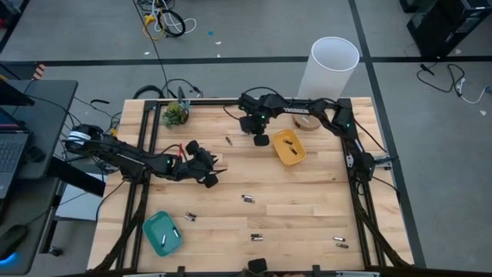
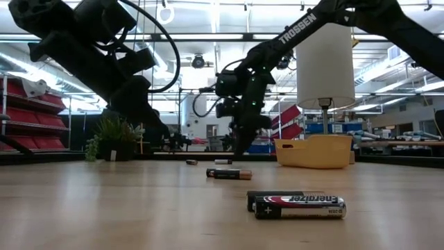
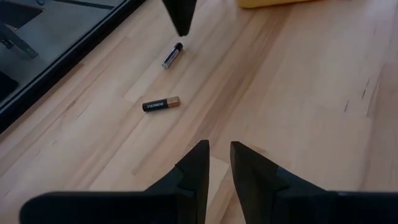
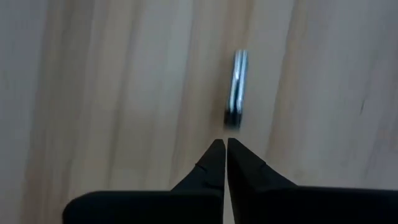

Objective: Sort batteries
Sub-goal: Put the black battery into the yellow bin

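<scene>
Yellow tray near the table's far edge holds two batteries; teal tray holds another. Right tool pinched together, empty; left tool slightly apart.

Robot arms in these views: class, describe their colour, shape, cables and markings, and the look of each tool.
Both arms are black and jointed, with dark cables alongside. The right arm bears white TROSSEN lettering. The left tool and right tool each end in two dark, tapering, wedge-shaped fingers.

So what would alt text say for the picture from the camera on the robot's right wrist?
The right gripper, fingers shut and empty, hangs over the bare wooden table, its tips pointing at the near end of a small silvery battery lying just ahead of them. Nothing else shows.
</scene>
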Controlling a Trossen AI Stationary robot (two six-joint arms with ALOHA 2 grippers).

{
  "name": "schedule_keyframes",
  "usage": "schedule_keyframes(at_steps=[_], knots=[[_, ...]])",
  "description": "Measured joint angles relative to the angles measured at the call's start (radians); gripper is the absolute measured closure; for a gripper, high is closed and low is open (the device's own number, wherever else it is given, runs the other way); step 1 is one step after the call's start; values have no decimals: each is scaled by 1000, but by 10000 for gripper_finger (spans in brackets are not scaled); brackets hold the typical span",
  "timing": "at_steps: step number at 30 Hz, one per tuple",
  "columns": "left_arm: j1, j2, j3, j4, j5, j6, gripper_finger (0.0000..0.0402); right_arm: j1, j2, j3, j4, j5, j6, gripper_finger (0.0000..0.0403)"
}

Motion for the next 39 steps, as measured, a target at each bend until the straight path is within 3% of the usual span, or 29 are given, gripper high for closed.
schedule_keyframes(at_steps=[6,9,14,19,32,39], knots=[[48,0,0,-5,90,-50,321,31,-1,27,2,-46,110,402],[99,1,0,-3,149,-55,321,22,-1,65,17,-117,219,403],[132,2,0,0,165,-79,321,-42,-3,90,144,-187,489,403],[131,2,0,-1,169,-79,321,-83,-2,68,181,-197,614,403],[131,3,0,0,160,-77,321,-61,0,-14,171,-141,643,403],[131,3,0,0,160,-76,321,-67,0,-14,113,-187,607,403]])
